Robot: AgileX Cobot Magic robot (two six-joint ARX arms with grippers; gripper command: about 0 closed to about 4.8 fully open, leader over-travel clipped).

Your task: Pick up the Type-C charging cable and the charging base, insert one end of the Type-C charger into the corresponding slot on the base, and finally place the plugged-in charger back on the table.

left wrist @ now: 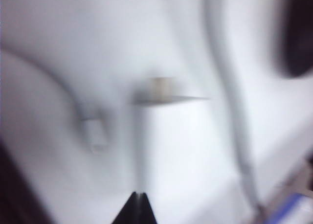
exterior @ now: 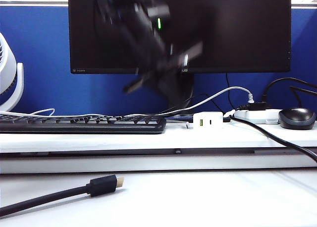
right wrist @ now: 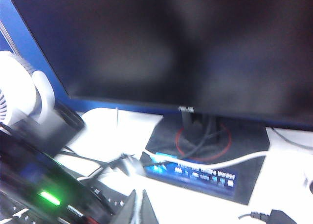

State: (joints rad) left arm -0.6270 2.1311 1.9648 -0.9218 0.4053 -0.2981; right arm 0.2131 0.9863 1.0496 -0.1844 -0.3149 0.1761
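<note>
Left fingers (left wrist: 138,208) closed, right fingers (right wrist: 138,209) closed

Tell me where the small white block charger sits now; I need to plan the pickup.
In the exterior view, the small white block charger stands on the raised white shelf, right of centre, between the black keyboard and the flat white power strip.

On the shelf step of the table (exterior: 148,197), the charging base (exterior: 208,120) stands between the keyboard (exterior: 81,124) on its left and the power strip (exterior: 257,116); the mouse (exterior: 297,118) lies rightmost.
</note>
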